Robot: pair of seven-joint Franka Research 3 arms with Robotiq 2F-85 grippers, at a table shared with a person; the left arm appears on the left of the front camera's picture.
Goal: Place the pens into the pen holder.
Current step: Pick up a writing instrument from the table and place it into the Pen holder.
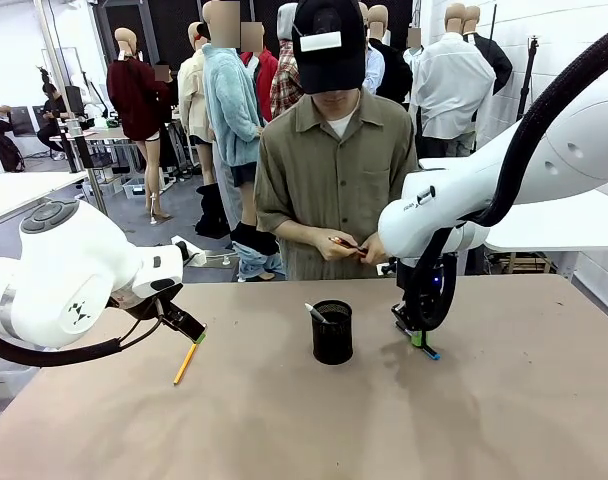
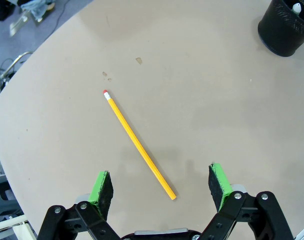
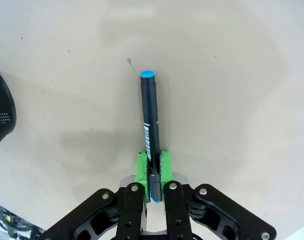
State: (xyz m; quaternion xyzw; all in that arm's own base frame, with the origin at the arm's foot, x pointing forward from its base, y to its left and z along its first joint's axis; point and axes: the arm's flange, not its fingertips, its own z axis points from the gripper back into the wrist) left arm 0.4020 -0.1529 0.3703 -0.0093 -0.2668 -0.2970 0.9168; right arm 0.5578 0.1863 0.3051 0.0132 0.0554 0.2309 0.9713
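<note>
A yellow-orange pencil lies flat on the table, its lower end between the spread green pads of my open left gripper; the pencil is not held. My right gripper is shut on the dark pen with the blue end, low over the table and right of the black mesh pen holder. A pale pen stands in the holder. The person at the far side holds a red pen in both hands.
The tan table has bare room in front of the holder and at the right. Its left edge curves near the pencil, with floor and cables beyond it.
</note>
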